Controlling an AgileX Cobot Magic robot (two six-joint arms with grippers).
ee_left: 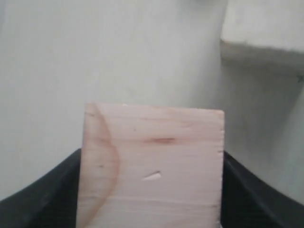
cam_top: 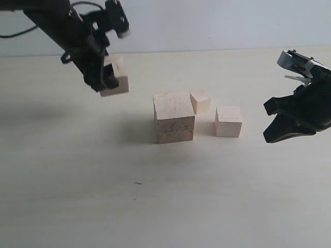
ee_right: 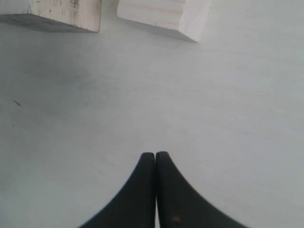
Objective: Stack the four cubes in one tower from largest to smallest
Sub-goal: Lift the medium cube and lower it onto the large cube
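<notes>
Your left gripper [cam_top: 106, 81] clamps a cube [cam_top: 116, 77] aloft in the upper left, probably the second-largest, ready for the largest cube [cam_top: 174, 118] at centre; your right gripper [ee_right: 155, 155] hangs pinched shut, empty, at right.

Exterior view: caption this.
Left tool holds a cube aloft; largest cube, smallest cube and another cube rest on the table; right tool shut.

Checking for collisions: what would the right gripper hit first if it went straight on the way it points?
Likely the pale tabletop: the black right gripper tilts downward. If it clears that, the nearest pale wooden cube lies in line; depth is unclear.
</notes>
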